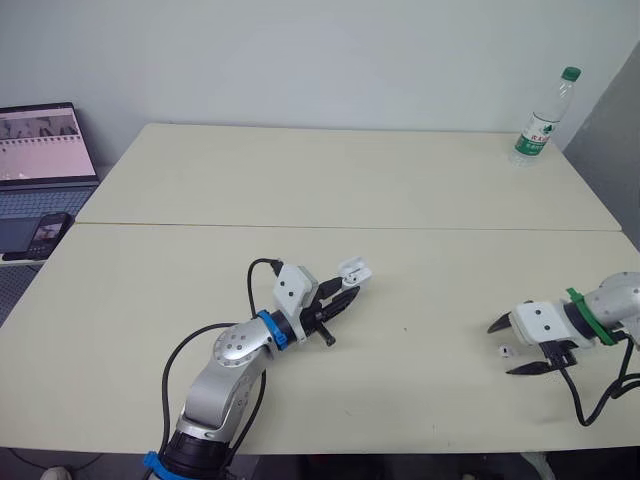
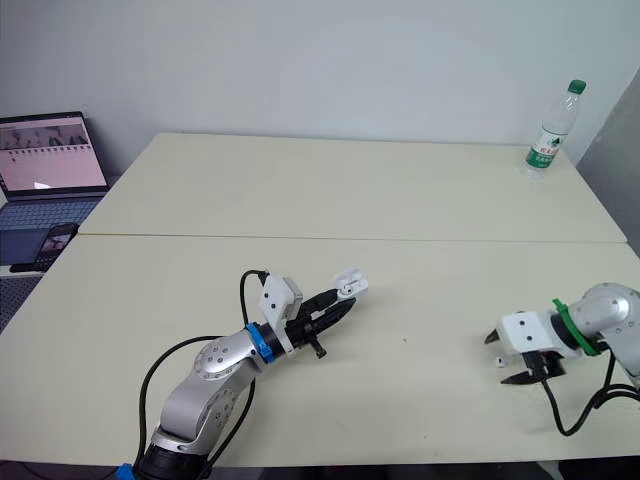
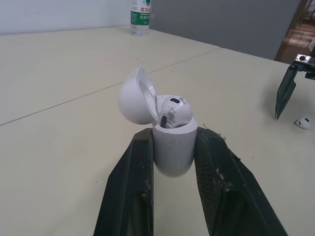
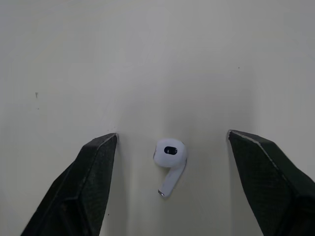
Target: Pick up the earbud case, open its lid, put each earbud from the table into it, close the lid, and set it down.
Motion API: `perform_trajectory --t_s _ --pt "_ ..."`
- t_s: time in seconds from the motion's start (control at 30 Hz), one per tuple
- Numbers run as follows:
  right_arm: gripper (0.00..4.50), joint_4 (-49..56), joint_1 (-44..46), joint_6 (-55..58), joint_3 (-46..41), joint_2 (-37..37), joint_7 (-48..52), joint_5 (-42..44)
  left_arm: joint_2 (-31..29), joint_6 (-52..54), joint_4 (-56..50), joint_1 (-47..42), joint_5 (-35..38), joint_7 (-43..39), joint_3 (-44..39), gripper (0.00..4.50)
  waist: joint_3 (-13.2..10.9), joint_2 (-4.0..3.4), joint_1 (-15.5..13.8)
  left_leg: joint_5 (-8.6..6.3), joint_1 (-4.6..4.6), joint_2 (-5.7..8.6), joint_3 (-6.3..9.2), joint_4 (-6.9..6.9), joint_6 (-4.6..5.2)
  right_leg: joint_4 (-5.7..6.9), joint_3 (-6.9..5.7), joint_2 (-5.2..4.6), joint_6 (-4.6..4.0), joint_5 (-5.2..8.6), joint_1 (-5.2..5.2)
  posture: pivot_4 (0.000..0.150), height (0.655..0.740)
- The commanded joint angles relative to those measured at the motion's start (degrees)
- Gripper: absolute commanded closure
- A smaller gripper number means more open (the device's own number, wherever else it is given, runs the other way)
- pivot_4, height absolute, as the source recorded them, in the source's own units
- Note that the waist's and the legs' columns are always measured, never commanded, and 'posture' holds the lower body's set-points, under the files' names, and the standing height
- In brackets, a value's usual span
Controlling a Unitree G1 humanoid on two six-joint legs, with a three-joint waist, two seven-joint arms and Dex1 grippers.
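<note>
My left gripper (image 1: 345,290) is shut on the white earbud case (image 3: 172,147), holding it just above the table (image 1: 400,400) near the middle. The case lid (image 3: 135,96) stands open, and one earbud (image 3: 173,110) sits inside. A second white earbud (image 4: 170,162) lies on the table at the right, stem down in the right wrist view. My right gripper (image 4: 172,133) is open and hangs over it, one finger on each side, touching neither. The same earbud (image 1: 506,351) shows between those fingertips from the head camera.
A water bottle (image 1: 540,120) with a green cap stands at the far right corner. A laptop (image 1: 40,160) and a phone (image 1: 45,232) sit on a lower desk at the left. A seam (image 1: 350,227) runs across where two tabletops meet.
</note>
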State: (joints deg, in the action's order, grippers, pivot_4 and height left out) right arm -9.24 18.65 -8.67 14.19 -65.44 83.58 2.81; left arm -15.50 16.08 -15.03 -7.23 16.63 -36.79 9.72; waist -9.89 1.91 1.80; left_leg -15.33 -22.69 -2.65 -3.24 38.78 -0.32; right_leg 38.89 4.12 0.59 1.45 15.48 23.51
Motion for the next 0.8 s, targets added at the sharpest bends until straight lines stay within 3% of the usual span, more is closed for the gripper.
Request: perform_trajectory --t_s 0.03,0.3,0.53,0.63,0.8 --pt "0.94 7.72 -0.47 10.16 -2.81 -3.09 -1.85 -2.01 0.01 -1.02 -1.50 -0.78 0.29 -0.28 0.18 3.69 0.00 -0.02 -0.01 0.00 0.00 0.00 0.01 0.00 0.00 0.00 0.00 -0.01 0.00 0.00 0.00 0.150 0.7362" --pt "0.94 24.22 -2.58 38.67 -0.23 -5.41 -5.74 -9.48 0.42 -1.08 -0.65 -1.42 0.22 -0.64 0.74 3.69 0.00 -0.02 -0.04 0.00 -0.02 0.02 0.09 0.00 -0.01 0.01 -0.01 -0.09 0.00 0.02 0.00 0.150 0.7362" --pt "0.94 27.48 -2.44 47.78 2.13 -4.46 -7.06 -11.07 0.21 -1.13 -0.65 -1.23 0.23 -0.94 0.79 3.69 0.00 -0.02 -0.05 0.00 -0.03 0.06 0.05 0.01 -0.01 0.00 -0.04 -0.10 0.00 0.03 0.02 0.150 0.7362" --pt "1.53 28.60 -1.96 50.98 2.63 -3.15 -7.63 -10.41 0.11 -0.97 -0.74 -1.10 0.26 -0.80 0.65 3.69 0.00 -0.02 -0.04 0.00 -0.03 0.06 0.06 0.01 -0.01 0.00 -0.05 -0.09 0.02 0.04 0.02 0.150 0.7362" --pt "3.41 28.97 -0.89 53.01 3.42 -2.46 -7.12 -9.67 0.00 -0.96 -0.90 -0.89 0.27 -0.70 0.77 3.69 0.00 -0.01 -0.04 0.00 -0.03 0.07 0.04 0.02 -0.01 0.00 -0.06 -0.09 0.05 0.05 0.02 0.150 0.7362"
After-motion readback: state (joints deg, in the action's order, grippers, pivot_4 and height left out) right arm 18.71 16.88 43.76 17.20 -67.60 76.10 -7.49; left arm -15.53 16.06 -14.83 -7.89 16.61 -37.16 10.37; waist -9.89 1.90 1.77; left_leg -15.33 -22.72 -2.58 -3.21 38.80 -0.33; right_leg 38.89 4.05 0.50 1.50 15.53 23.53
